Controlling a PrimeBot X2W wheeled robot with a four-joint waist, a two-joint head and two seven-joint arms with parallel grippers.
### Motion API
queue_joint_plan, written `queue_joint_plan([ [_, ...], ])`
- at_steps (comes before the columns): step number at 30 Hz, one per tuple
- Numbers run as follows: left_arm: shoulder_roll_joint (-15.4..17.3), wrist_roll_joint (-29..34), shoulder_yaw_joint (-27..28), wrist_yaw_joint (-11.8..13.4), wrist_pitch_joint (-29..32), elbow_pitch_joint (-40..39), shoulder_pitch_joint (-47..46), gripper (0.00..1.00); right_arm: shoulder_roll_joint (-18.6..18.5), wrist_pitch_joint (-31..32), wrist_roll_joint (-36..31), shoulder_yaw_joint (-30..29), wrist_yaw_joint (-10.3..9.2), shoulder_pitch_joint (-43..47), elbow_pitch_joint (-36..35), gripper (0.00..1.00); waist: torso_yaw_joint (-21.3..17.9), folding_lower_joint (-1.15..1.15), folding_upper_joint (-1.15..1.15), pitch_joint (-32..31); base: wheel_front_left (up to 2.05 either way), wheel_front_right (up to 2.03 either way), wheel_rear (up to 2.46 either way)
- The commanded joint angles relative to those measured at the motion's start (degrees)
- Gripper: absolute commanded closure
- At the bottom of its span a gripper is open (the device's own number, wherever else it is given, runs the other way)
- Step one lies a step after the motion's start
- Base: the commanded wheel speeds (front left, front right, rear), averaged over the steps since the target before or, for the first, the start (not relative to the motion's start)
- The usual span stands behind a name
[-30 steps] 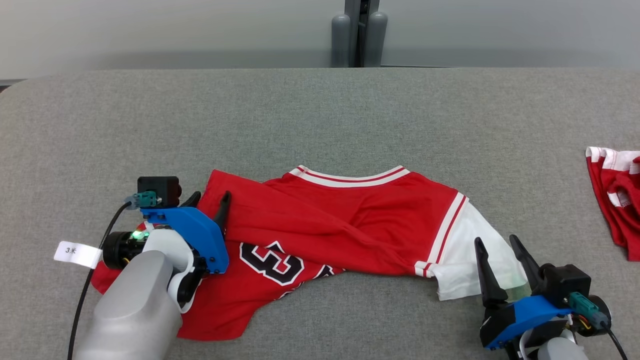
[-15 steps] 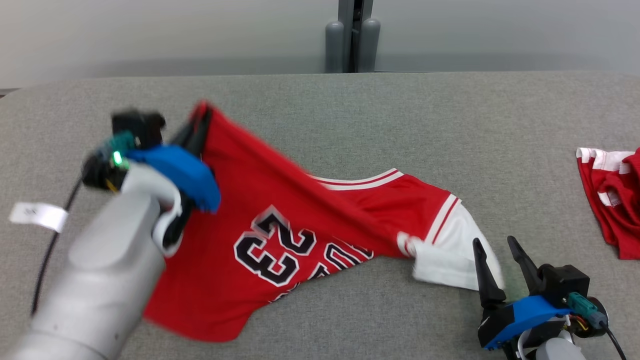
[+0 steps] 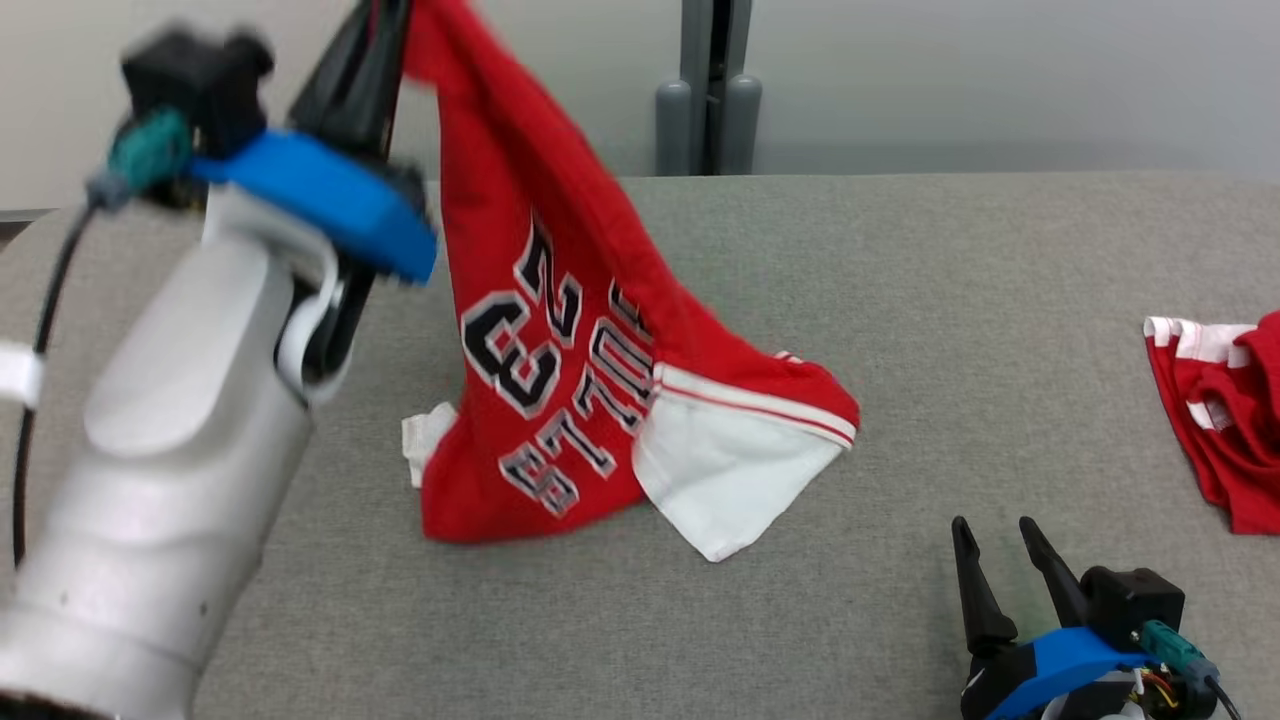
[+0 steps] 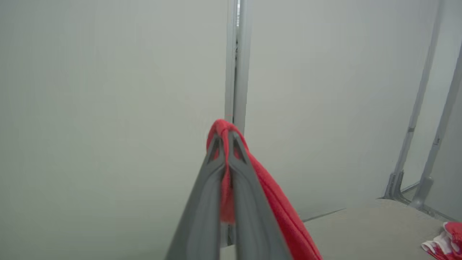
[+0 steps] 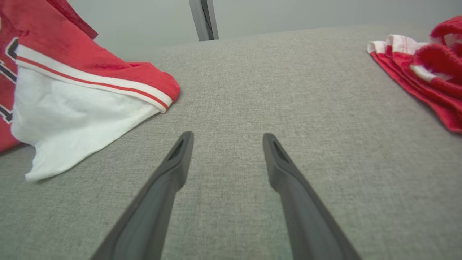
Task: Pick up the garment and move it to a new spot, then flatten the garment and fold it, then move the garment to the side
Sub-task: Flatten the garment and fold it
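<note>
A: Left gripper [image 4: 226,137], what do we log?
B: Fingers pressed together on a red fold of the jersey [image 3: 560,330], lifted high above the grey table [image 3: 900,300].

A: And where do we place the jersey?
B: It hangs from that pinch and slants down. Its lower end rests on the table left of centre, numbers facing us. The white sleeve [image 3: 720,480] lies spread on the cloth, nearest the right gripper [image 3: 992,525].

A: The right gripper?
B: Low over the table at the near right, fingers apart, holding nothing. We see bare grey cloth between it and the sleeve.

A: Anything else around?
B: A second red-and-white garment [image 3: 1215,400] is bunched at the right edge, well apart from the jersey. A grey post [image 3: 708,90] stands behind the far edge.

A: Obstructions?
B: The pale left forearm [image 3: 170,450] covers the near-left table in our head view.
</note>
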Motion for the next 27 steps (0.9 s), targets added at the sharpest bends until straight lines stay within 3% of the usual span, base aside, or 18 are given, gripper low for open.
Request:
queue_joint_plan([
  [1, 0.6, 0.0, 1.5, 0.2, -0.1, 1.1, 4.6, 1.0, 0.0, 0.0, 0.5, -0.1, -0.01, 0.7, 0.1, 0.0, 0.4, 0.01, 0.0, -0.3, 0.0, 0.0, 0.0],
  [8, 0.3, 0.4, 12.1, 0.2, -0.1, 0.7, 23.3, 1.0, 0.0, 0.0, 0.3, 0.0, 0.0, 1.7, 0.7, 0.0, 3.1, 0.01, 0.0, -2.6, 0.0, 0.0, 0.0],
  [15, -4.5, 2.7, 20.8, 0.1, -0.1, -0.8, 40.6, 1.0, 0.0, 0.0, 0.6, 1.0, 0.0, 2.6, 1.6, 0.0, 5.5, 0.01, 0.0, -5.2, 0.0, 0.0, 0.0],
  [27, -11.0, 9.3, 32.8, -0.1, -0.1, -2.3, 52.0, 1.0, 0.0, 0.0, 2.5, 5.2, 0.0, 4.0, 3.0, 0.0, 6.0, 0.01, 0.0, -8.1, 0.0, 0.0, 0.0],
])
